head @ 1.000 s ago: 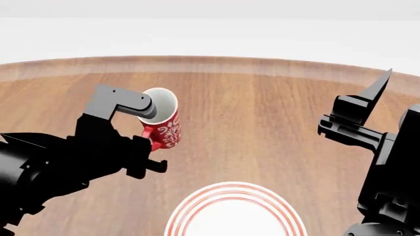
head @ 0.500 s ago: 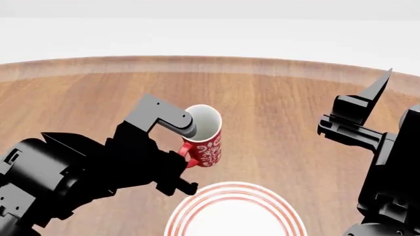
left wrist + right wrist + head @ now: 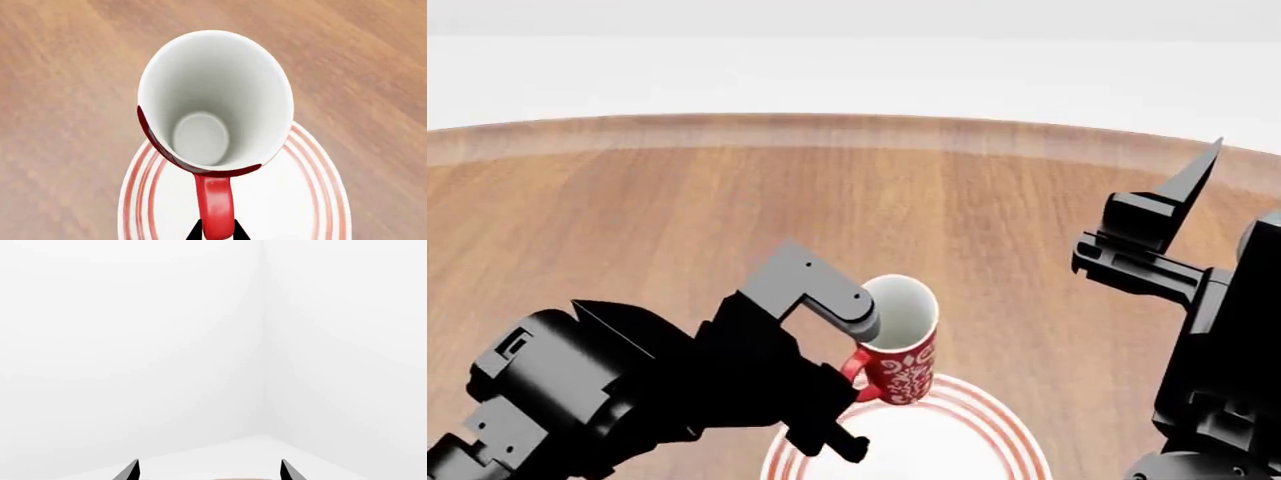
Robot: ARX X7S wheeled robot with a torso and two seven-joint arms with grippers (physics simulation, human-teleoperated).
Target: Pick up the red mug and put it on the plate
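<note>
Red mug (image 3: 897, 345) hangs just above the far rim of the plate (image 3: 994, 440), held by its red handle in the left pincer (image 3: 851, 375), whose jaws are clamped on that handle. In the head view the mug tilts a little, its mouth turned up and away, and the white ornamental pattern on its side shows only swirls and dots; no letters or brand can be read there. In the left wrist view the red mug (image 3: 213, 100) is seen from above, white inside, with the handle running back between two dark fingertips (image 3: 194, 232). Beneath it lies the plate (image 3: 313, 200), white with concentric red rings; whether the mug's base touches it cannot be told. The plate rests on the wooden surface (image 3: 694, 210), near the edge closest to the robot. The right pincer (image 3: 210, 471) is raised well apart at the right side, its fingers spread wide and holding nothing, facing a blank white wall.
</note>
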